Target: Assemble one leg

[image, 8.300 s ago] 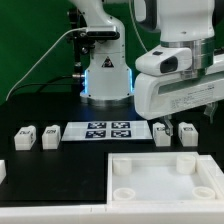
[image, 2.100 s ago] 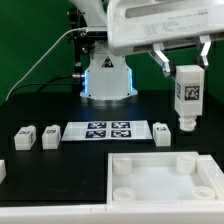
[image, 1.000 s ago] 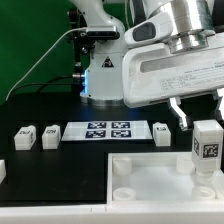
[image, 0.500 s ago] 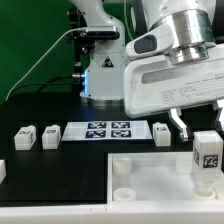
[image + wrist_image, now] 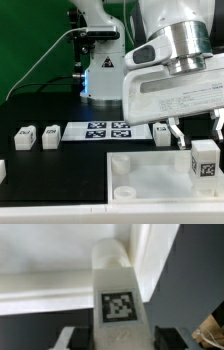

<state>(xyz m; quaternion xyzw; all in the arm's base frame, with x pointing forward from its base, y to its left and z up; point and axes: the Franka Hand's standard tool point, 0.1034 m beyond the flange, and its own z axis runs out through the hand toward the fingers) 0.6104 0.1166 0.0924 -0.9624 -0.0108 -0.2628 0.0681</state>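
Nearest the tabletop's front edge, toward the exterior view's right, lay the white rimmed tray (image 5: 140,159). My gripper (image 5: 117,340) was clamped on the leg (image 5: 205,160), holding it upright above the tray's near corner on that same side. Whether it touched the round post (image 5: 110,252) there, I could not tell. Farther back, three loose legs (image 5: 50,137) and the marker board (image 5: 107,130) lay in a row.

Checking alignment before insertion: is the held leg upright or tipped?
Roughly upright: the leg hangs vertically from the hand, its tag facing the exterior view, above a corner of the tray.
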